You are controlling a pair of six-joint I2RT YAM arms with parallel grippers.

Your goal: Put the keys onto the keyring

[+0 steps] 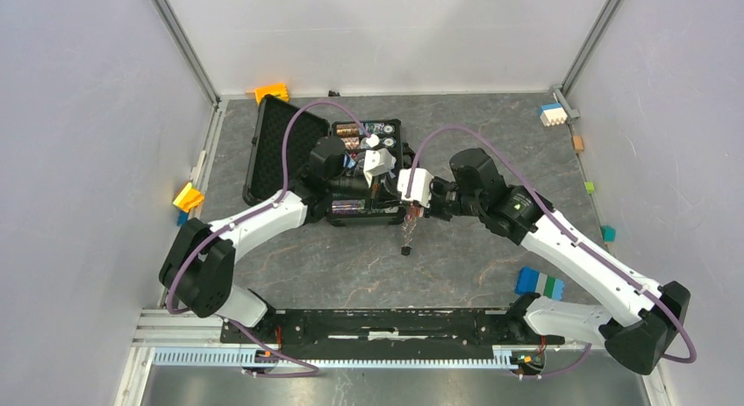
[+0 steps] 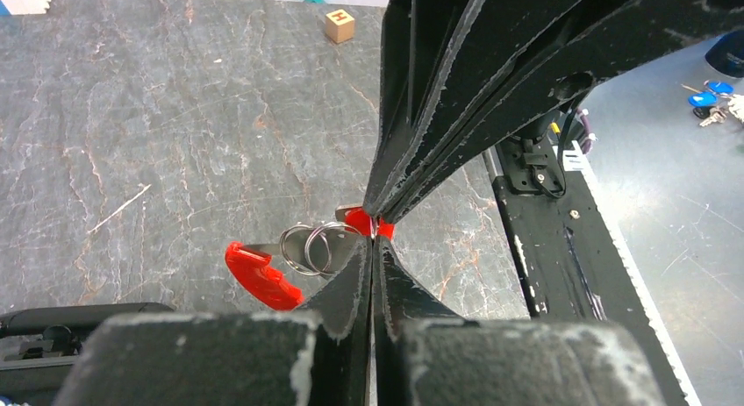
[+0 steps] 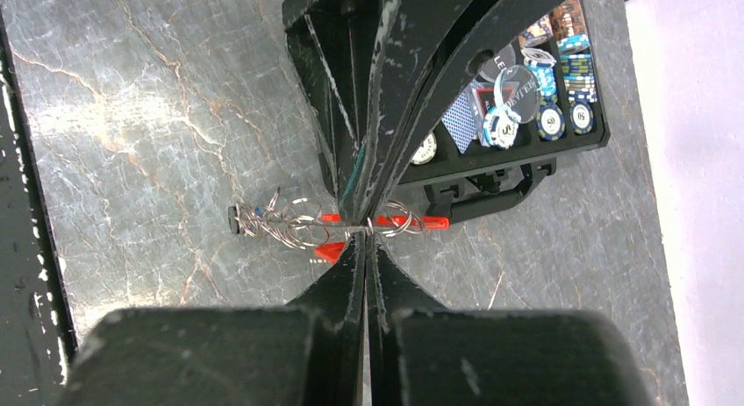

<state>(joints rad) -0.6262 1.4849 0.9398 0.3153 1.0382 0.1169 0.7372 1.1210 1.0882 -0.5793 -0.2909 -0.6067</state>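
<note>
Both grippers meet above the table in front of the black case. My right gripper [image 3: 367, 236] is shut on the thin wire ring of the keyring [image 3: 386, 222], whose long red tag [image 3: 421, 220] runs sideways. Its chain and loops [image 3: 281, 222] trail left. My left gripper [image 2: 375, 238] is shut on a thin silvery wire ring, with a red part just past its tips. A red-headed key [image 2: 259, 274] hangs beside it, its blade through the silvery rings [image 2: 311, 248]. Blue-headed keys [image 2: 709, 95] lie far right, beyond the black rail. From above, the keyring [image 1: 406, 239] dangles below the joined grippers.
An open black case [image 1: 276, 152] with poker chips [image 3: 526, 81] lies just behind the grippers. Coloured blocks sit at the table's edges: orange [image 1: 272, 92], yellow [image 1: 188, 196], blue-green [image 1: 539, 283], white-blue [image 1: 552, 114]. A wooden cube [image 2: 339, 24] lies apart. The black rail [image 2: 561, 248] runs along the near edge.
</note>
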